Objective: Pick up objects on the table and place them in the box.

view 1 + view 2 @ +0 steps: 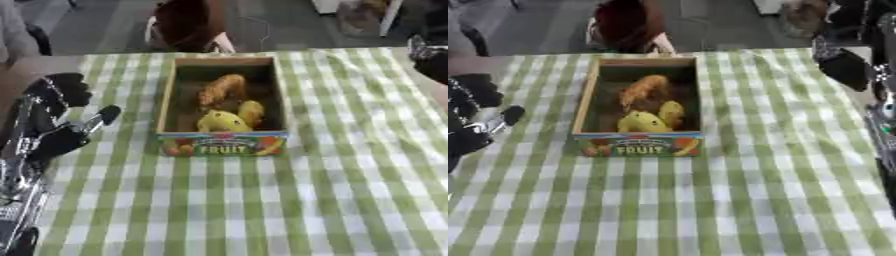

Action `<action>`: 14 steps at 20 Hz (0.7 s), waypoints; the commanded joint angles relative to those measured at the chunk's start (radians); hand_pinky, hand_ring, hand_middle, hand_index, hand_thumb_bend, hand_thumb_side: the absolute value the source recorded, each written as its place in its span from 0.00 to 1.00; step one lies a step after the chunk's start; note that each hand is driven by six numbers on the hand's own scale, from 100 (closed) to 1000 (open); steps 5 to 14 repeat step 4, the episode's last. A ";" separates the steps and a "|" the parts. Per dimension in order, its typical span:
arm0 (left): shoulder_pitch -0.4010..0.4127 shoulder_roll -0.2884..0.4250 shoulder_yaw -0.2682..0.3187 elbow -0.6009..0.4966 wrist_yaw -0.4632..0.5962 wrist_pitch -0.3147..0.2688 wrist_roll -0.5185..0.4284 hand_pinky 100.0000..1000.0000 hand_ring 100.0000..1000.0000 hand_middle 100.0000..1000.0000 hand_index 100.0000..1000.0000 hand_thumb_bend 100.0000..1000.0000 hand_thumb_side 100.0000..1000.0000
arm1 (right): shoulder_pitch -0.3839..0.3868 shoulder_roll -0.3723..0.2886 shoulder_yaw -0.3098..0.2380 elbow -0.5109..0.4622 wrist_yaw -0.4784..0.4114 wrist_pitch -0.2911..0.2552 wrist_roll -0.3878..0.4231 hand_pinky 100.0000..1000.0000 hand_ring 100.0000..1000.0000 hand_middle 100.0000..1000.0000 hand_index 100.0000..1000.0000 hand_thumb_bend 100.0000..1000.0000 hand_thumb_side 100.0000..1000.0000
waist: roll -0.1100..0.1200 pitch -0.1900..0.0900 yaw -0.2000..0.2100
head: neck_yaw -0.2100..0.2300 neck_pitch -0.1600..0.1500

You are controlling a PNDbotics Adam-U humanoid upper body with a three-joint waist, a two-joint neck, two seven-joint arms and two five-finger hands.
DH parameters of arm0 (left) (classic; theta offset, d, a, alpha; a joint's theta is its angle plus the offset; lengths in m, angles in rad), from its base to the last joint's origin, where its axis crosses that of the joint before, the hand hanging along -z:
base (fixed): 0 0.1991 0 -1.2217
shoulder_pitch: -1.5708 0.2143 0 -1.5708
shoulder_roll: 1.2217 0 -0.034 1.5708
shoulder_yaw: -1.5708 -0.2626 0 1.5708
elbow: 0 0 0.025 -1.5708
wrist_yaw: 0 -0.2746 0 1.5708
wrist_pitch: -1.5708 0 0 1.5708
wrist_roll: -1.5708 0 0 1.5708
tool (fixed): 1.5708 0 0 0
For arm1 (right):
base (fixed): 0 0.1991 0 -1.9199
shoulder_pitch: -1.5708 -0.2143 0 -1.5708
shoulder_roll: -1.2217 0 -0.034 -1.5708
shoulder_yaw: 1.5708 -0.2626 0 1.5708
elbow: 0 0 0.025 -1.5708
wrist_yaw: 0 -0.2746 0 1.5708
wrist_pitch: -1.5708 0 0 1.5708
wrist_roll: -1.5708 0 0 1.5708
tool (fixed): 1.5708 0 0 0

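Note:
A wooden box point(166, 102) with a "FRUIT" label on its front stands on the green checked cloth, near the far middle. Inside lie an orange-brown object point(222, 89) and two yellow ones point(222, 121), the second point(251, 111) just right of the first. My left hand point(54, 112) hangs at the left edge beside the box, fingers relaxed and holding nothing. My right hand point(843, 67) shows as a dark shape at the upper right, apart from the box; its fingers are not readable.
The green and white checked cloth point(289, 200) covers the table in front of and right of the box. A dark red chair-like object stands past the far edge. My left arm point(17, 190) runs down the left side.

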 commanded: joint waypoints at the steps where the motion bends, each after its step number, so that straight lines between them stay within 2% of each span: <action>1: 0.001 0.019 0.014 -0.005 -0.002 -0.002 0.006 0.67 0.59 0.53 0.66 0.72 0.07 | 0.018 0.005 -0.027 -0.041 -0.022 0.001 -0.021 0.59 0.63 0.55 0.75 0.00 0.00 | -0.004 -0.014 -0.001 | 0.016 0.023; 4: 0.006 0.015 0.012 -0.002 0.000 -0.004 0.005 0.67 0.60 0.53 0.66 0.72 0.08 | 0.042 0.021 -0.033 -0.049 -0.028 0.002 -0.025 0.59 0.63 0.55 0.75 0.00 0.00 | -0.005 -0.014 -0.003 | 0.018 0.035; 14: 0.006 0.015 0.012 -0.002 0.000 -0.004 0.005 0.67 0.60 0.53 0.66 0.72 0.08 | 0.042 0.021 -0.033 -0.049 -0.028 0.002 -0.025 0.59 0.63 0.55 0.75 0.00 0.00 | -0.005 -0.014 -0.003 | 0.018 0.035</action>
